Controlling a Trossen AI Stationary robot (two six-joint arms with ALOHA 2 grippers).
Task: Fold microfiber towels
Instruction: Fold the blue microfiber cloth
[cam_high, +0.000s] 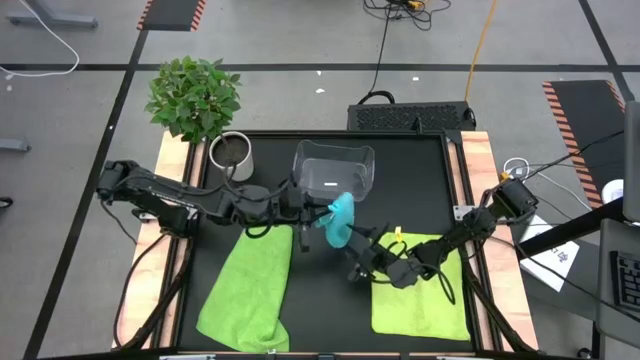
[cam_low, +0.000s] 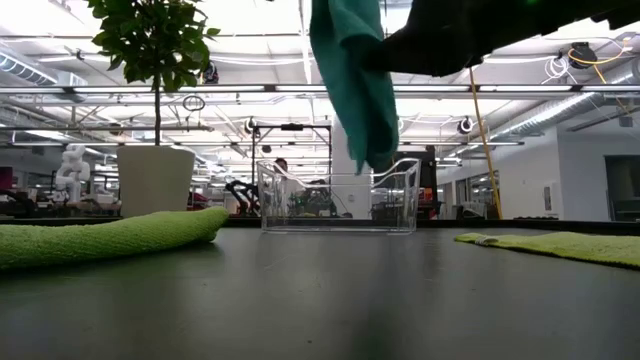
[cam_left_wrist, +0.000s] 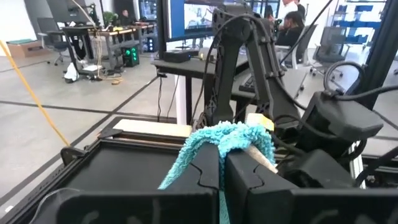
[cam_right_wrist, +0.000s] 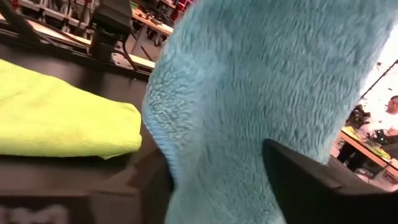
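The left claw is pinched tight on the turquoise towel, its two dark fingers pressed together with the fuzzy cloth bunched over their tips. In the high view this claw sits near the middle of the counter, at the towel's 9 o'clock edge. The cloth hangs in the air as a soft, crumpled drape, narrowing downward in the low view, clear of the black surface.

The right claw stands at the towel's 5 o'clock side with its fingers spread apart; its wrist view is filled by the thick, loopy pile of the turquoise cloth lying between the fingers, but whether they press on it cannot be told.

Out from there, a lime-green towel lies at 7 o'clock of the counter, a long plush rectangle with a rumpled near corner. A second lime-green towel lies flat at 5 o'clock, partly under the right arm. At 12 o'clock of the hanging cloth stands a clear plastic bin, rigid, with rounded corners. A white pot holding a leafy plant sits at the counter's 10 o'clock corner.
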